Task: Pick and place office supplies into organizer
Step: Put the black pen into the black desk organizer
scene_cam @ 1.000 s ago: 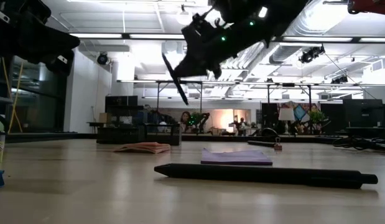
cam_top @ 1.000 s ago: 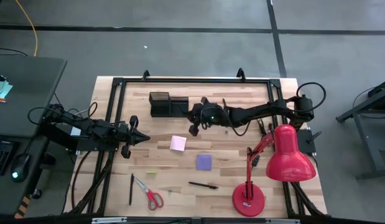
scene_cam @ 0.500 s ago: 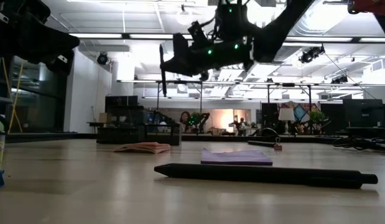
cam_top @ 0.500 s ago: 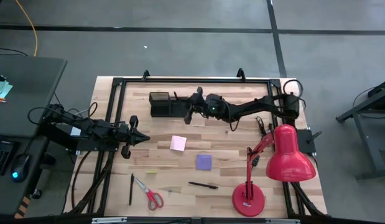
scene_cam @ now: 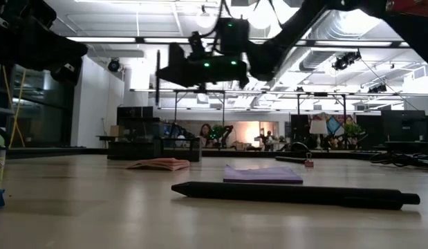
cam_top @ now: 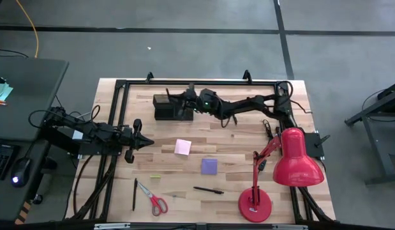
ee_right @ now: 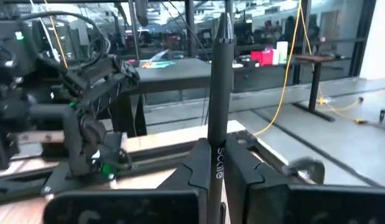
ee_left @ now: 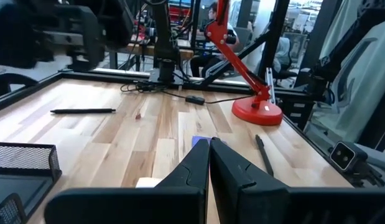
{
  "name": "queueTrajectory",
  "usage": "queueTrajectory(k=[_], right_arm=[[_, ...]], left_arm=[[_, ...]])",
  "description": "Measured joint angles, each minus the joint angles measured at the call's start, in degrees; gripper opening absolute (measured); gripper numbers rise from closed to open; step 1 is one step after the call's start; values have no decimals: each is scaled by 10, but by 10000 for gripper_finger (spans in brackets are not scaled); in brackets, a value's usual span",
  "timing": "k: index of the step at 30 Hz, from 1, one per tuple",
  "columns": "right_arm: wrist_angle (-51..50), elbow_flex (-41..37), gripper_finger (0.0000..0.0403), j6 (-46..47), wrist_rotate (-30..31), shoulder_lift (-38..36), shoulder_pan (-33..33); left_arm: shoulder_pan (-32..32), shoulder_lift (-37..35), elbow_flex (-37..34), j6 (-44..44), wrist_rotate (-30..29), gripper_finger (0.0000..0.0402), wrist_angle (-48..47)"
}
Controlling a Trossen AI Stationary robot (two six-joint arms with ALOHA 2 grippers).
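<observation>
High view shows your right gripper (cam_top: 182,101) over the black organizer (cam_top: 165,107) at the table's far side, clenched on a dark pen (ee_right: 218,93) held upright. Your left gripper (cam_top: 145,142) waits at the left edge, fingers pressed together.

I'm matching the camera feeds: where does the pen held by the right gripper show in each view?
High view: barely visible at the right gripper, over the black organizer.
Low view: held pen upright, upper left of centre.
Left wrist view: not identifiable.
Right wrist view: upright at centre, between the fingers.
Shared landmark: the red desk lamp.
</observation>
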Motion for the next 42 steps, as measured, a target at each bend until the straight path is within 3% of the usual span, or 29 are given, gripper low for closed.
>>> queueTrajectory(k=[16, 23, 42], right_arm=[[-175, 227, 9, -9, 5, 121, -36], [-186, 239, 11, 15, -17, 139, -46], [-196, 239, 61, 25, -29, 139, -46]], left_arm=[[0, 0, 0, -2, 31, 1, -3], [0, 0, 0, -1, 33, 1, -3], [0, 0, 0, -1, 33, 1, -3]])
